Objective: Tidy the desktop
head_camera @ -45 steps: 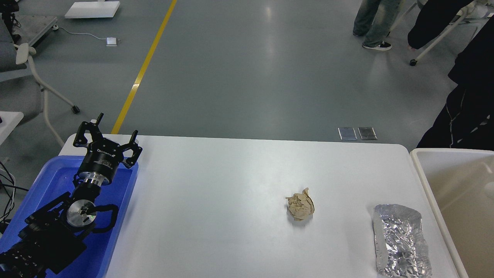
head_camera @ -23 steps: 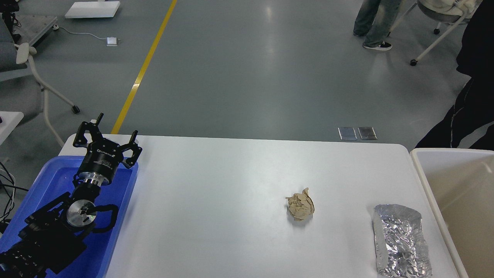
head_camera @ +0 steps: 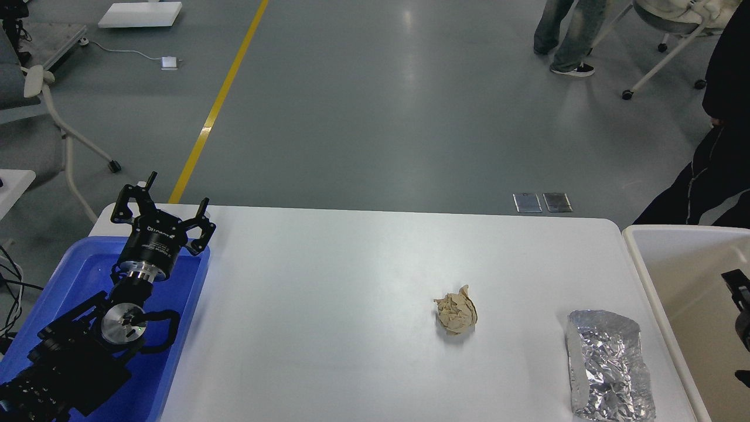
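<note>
Leftmost, the blue plastic tray (head_camera: pixel 70 275) sits at the near-left corner of the wide white rectangular desktop (head_camera: pixel 328 293), and the left gripper (head_camera: pixel 161 211) hangs over the tray's far edge, fingers spread wide and holding nothing. Near the middle-right lies a crumpled beige paper ball (head_camera: pixel 456 313), then a creased silver foil packet (head_camera: pixel 609 366) beside the beige bin (head_camera: pixel 644 275). A good pick would likely come straight down on the ball with jaws spread. At the right edge only a dark sliver of the right gripper (head_camera: pixel 739 293) shows; whether it is parted I cannot tell
</note>
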